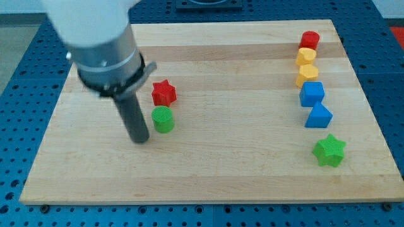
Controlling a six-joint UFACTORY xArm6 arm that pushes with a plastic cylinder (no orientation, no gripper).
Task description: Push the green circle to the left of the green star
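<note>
Camera view: wooden board (208, 170) on blue pegboard (19, 75).

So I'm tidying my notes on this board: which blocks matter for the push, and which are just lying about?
In the job:
- green circle
- green star
- my tip, just to the view's left of the green circle

Lying about:
- red star
- red block
- two yellow blocks
- two blue blocks
</note>
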